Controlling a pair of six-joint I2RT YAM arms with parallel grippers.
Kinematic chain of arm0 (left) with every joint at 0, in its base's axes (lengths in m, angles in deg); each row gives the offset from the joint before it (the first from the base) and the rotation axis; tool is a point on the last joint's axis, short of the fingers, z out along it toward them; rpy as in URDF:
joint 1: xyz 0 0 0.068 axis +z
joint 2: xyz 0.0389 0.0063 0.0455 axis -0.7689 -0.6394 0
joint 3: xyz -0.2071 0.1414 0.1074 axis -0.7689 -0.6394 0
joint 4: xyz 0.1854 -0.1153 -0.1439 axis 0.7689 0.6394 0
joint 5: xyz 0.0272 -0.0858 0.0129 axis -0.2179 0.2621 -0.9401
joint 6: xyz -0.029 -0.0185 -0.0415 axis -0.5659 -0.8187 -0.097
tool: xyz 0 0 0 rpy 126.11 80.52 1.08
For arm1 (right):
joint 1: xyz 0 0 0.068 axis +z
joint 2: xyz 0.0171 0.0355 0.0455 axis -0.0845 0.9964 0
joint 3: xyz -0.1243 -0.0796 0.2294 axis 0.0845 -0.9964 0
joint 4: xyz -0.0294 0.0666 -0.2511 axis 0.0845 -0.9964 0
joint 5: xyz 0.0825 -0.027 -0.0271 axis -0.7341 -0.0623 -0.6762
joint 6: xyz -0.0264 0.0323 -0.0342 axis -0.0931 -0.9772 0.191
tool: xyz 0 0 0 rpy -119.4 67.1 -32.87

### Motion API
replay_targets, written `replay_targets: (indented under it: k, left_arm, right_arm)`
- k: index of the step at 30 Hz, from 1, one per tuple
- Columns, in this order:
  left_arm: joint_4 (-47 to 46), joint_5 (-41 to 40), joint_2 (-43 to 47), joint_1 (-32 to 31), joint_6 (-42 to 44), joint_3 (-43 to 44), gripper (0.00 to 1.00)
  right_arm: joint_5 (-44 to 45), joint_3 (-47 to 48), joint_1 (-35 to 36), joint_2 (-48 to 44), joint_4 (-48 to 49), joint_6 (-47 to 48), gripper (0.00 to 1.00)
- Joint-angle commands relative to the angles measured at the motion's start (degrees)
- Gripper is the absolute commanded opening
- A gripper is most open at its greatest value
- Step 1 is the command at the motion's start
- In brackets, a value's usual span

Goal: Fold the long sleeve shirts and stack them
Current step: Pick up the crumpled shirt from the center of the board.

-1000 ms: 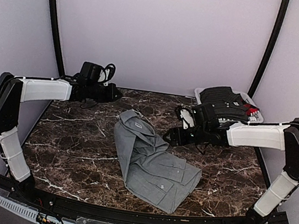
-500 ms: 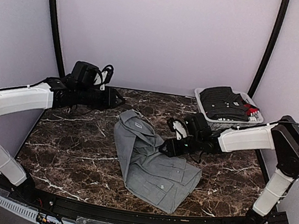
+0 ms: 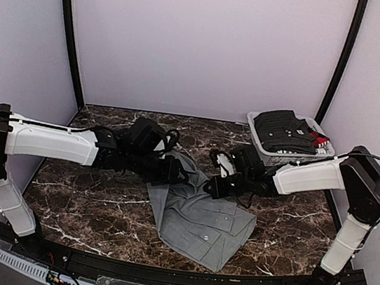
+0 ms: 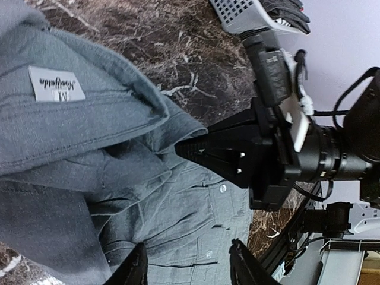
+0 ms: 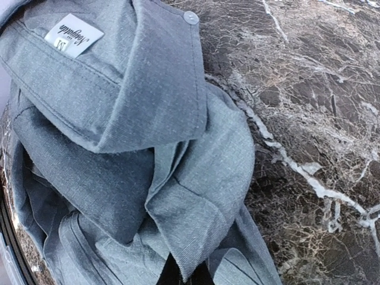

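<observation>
Early yet, by the look of it: no neat fold made, no stack begun anywhere on the tabletop. Left fingers stand apart, holding nothing, poised above the collar end of the grey shirt; in their wrist view the cloth runs beneath and ahead of them, with the neck label off to their far side. The shirt lies mid-tabletop between the two sets of fingers, bunched at the collar and roughly doubled toward the near edge, button front showing. It needs spreading and proper folding before it can count as done. Right fingers are together at the shirt's right edge, just below the collar, and appear to be clamped on a flap of the front; in their own view only a dark sliver of them shows under that flap. Behind the right fingers, at the far right corner, a white basket holds dark garments and something red, probably the work left to do. Hard to make out: where either sleeve lies, as none can be traced in the bunched cloth. From above, the left arm covers the collar. How much cloth sits in the right fingers' grip cannot be told. The count and kind of garments in the basket are unclear.
</observation>
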Motion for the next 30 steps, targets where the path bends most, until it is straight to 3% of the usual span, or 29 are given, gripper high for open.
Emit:
replay_targets:
  k: [1,12,20,24,27,30]
  left_arm:
    - [-1.69,-2.34,-2.49,-0.74,-6.77,1.29,0.47]
    - [-8.40,-7.46,-9.16,-0.73,-17.01,1.54,0.47]
    - [-10.74,-13.26,-12.06,-0.72,-17.56,3.52,0.38]
    - [-10.75,-13.91,-13.04,-0.68,-17.35,4.68,0.25]
    - [-9.36,-14.69,-12.44,-0.67,-16.89,4.82,0.07]
    - [-7.54,-15.60,-9.42,-0.66,-14.09,4.79,0.00]
  right_arm:
    - [1.47,1.12,1.68,-1.48,2.65,-1.44,0.00]
    - [4.70,2.13,3.98,-1.73,2.89,-2.45,0.00]
    - [7.01,1.83,4.36,-2.68,2.27,-2.73,0.00]
    - [9.03,1.75,4.42,-3.47,1.58,-2.83,0.00]
    - [11.85,2.28,4.37,-4.05,0.15,-2.80,0.00]
    - [18.25,4.06,4.33,-4.42,-3.51,-2.82,0.00]
